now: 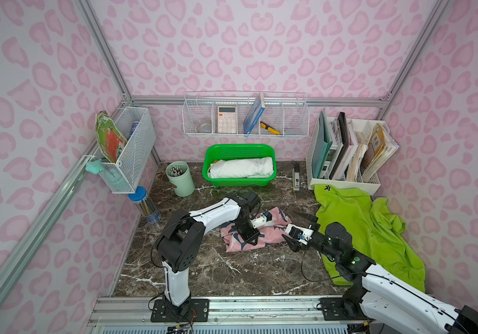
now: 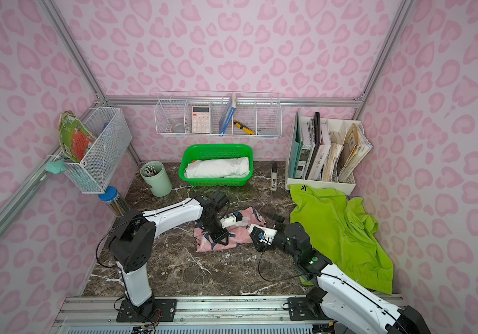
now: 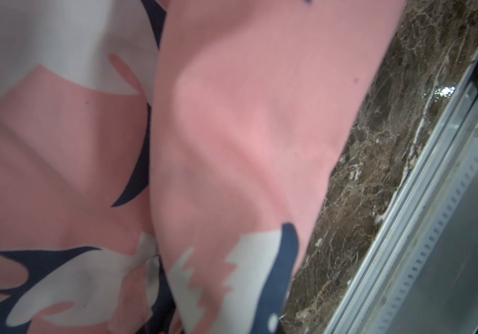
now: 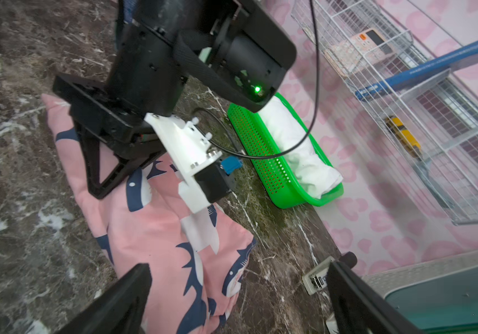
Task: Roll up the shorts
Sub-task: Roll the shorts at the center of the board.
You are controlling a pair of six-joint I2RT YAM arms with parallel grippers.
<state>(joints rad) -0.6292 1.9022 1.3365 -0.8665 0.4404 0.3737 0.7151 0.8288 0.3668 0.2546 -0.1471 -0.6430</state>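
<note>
Clearly the work is at an early stage. At the middle of the bench, the left claw is nearly closed and seems to pinch a fold of the pink shorts. They lie bunched and partly folded over, not yet a proper roll. Just to the right, the right claw hangs wide open and holds nothing, raised between the two pairs. At the right side, the green shorts lie spread and wrinkled, reaching up to the white file rack; no claw touches them. In my judgement, the pink pair must yet be rolled to its end, and the green pair is wholly left to do.
</note>
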